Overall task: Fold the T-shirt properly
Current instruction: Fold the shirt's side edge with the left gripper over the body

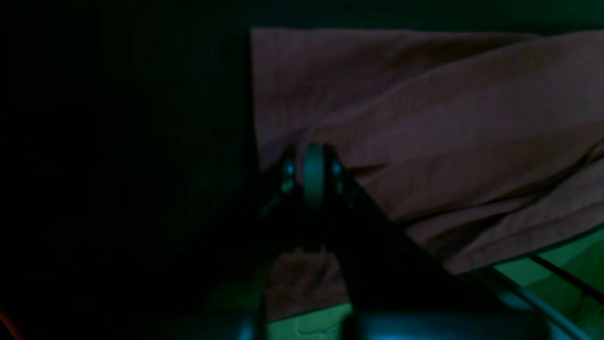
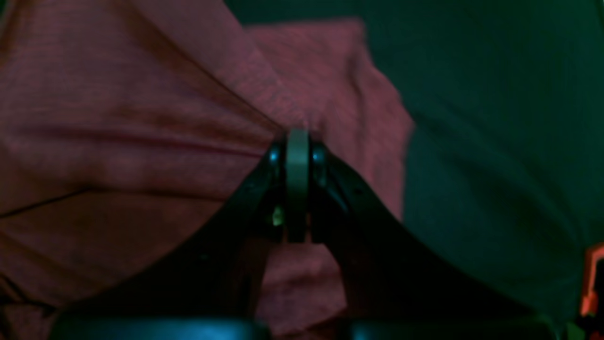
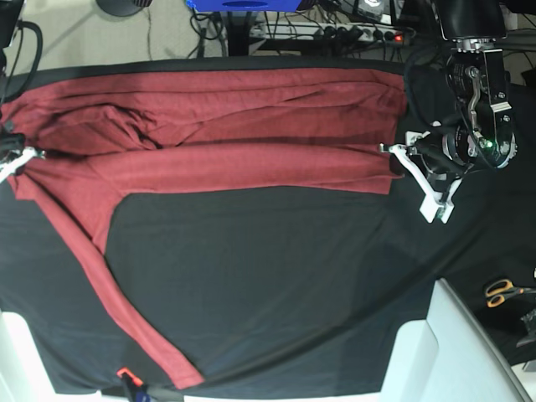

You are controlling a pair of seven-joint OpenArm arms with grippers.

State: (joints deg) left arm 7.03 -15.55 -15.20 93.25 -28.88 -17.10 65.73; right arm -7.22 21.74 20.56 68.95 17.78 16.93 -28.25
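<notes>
The dark-red T-shirt (image 3: 234,126) lies in a long folded band across the far half of the black table cloth (image 3: 276,276). One long sleeve (image 3: 126,301) trails down to the near edge. In the base view my left gripper (image 3: 392,156) is at the band's right end and is shut on the shirt's edge. Its wrist view shows the closed fingertips (image 1: 314,163) pinching the T-shirt (image 1: 424,118). My right gripper (image 3: 29,153) is shut on the left end of the shirt. In its wrist view the closed gripper (image 2: 297,146) bites into bunched T-shirt cloth (image 2: 118,132).
Scissors (image 3: 502,291) lie at the right edge of the table. A white block (image 3: 456,352) stands at the near right corner and another white shape (image 3: 17,360) at the near left. An orange clip (image 3: 124,373) sits on the near edge. Cables and a power strip (image 3: 335,32) lie beyond the table.
</notes>
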